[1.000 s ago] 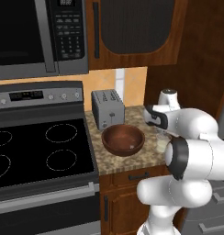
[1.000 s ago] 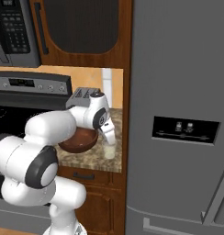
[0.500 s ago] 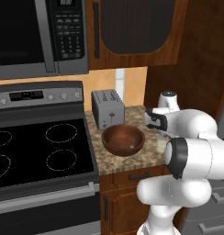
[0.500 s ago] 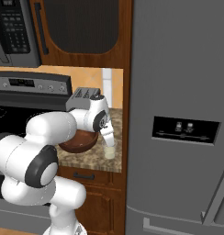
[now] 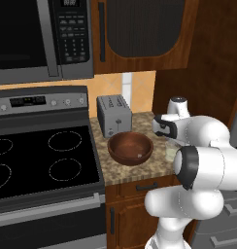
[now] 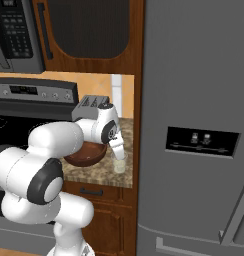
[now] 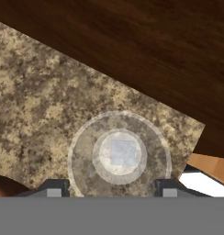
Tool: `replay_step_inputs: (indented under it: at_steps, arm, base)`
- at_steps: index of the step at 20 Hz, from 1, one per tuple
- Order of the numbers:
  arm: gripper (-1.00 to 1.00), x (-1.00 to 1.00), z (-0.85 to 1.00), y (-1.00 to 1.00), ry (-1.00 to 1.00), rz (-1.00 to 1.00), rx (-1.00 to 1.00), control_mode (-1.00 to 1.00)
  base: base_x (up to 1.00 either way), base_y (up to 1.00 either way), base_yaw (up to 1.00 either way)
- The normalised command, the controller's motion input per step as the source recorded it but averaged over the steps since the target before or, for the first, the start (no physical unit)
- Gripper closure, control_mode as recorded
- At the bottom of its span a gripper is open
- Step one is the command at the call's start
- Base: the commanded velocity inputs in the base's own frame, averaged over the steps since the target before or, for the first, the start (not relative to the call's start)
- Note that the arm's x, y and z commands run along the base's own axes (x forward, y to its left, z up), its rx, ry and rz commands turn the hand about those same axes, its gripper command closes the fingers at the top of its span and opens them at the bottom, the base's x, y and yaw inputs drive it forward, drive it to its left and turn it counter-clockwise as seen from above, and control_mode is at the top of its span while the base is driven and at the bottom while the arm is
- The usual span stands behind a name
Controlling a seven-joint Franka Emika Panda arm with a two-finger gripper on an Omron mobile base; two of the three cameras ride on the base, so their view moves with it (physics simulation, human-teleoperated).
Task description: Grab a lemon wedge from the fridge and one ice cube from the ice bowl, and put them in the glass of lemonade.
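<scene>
The fingers (image 7: 108,189) are apart, straight above the glass (image 7: 119,157) on the tabletop (image 7: 36,96), and the ice cube (image 7: 123,153) lies in the glass, between and just past them.

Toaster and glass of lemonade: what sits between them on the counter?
In the left base view, the brown ice bowl sits between the toaster and the glass of lemonade.

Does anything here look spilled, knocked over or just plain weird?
Nothing stands out. The glass of lemonade stands upright on the speckled counter with a pale cube in it, directly under the open gripper. The ice bowl and the toaster sit squarely, and no liquid shows on the counter.
</scene>
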Motion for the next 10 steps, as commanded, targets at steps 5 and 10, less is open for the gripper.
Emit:
replay_step_inputs:
  at_steps: [5,10]
  arm:
    - [-1.00,-0.03,0.01,0.00,-0.01,0.00,0.00,-1.00]
    - [-1.00,-0.02,0.10,0.00,-0.05,0.00,0.02,-1.00]
  base:
    - [0.00,0.00,0.00]
    - [0.00,0.00,0.00]
